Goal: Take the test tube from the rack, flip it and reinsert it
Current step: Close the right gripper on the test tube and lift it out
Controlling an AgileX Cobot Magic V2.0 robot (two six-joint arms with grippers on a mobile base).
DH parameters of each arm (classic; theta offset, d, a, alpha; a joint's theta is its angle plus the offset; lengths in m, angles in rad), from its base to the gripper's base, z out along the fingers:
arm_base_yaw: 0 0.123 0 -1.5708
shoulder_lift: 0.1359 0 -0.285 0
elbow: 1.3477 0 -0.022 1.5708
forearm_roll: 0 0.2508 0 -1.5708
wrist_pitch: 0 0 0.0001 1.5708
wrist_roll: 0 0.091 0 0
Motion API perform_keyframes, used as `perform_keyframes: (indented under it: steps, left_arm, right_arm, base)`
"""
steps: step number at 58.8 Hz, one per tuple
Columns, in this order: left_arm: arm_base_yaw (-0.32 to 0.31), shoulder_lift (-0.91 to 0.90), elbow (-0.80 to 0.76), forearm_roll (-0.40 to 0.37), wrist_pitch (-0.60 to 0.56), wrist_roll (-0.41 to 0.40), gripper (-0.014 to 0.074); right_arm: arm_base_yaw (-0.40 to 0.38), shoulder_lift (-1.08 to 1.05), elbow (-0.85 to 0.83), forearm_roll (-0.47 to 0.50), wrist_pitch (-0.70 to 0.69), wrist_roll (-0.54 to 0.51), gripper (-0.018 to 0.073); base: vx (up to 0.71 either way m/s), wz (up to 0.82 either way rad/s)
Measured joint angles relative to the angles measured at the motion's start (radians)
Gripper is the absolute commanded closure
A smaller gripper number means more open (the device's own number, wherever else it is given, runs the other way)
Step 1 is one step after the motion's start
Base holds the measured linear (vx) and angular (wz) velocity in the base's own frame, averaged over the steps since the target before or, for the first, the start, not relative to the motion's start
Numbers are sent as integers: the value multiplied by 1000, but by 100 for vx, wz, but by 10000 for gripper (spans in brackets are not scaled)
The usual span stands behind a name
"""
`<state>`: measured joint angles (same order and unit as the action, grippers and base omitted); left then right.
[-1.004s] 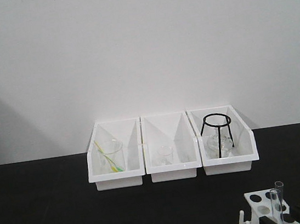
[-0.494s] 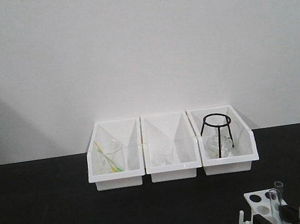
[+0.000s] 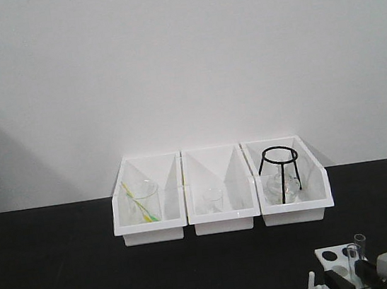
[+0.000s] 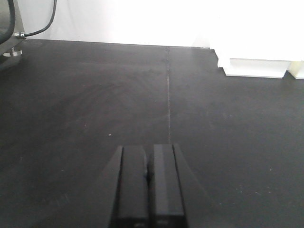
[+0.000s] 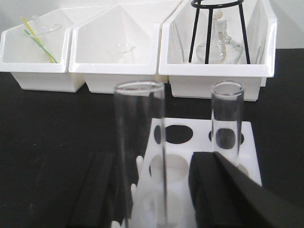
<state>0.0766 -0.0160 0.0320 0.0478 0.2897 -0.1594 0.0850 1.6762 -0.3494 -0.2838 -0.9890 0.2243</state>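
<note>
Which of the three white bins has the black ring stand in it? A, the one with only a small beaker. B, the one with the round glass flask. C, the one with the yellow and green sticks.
B: the black ring stand stands in the same bin as the round flask, which sits under its ring.

Clear test tube (image 5: 140,142) upright at white holed rack (image 5: 202,129)
</note>
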Motion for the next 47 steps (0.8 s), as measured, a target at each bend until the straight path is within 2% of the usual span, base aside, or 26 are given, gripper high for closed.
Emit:
perform_keyframes:
  steps: [16,34,47]
  left_arm:
    - [0,0,0,0,0,0,603]
    - [0,0,0,0,0,0,603]
    - [0,0,0,0,0,0,603]
  right_arm:
    - [0,0,0,-4,-7,0,576]
    - [0,-118,0,-19,-16,0,573]
    - [0,-324,3,-24,105,27,573]
  base:
    - [0,0]
    - [0,0]
    - [0,0]
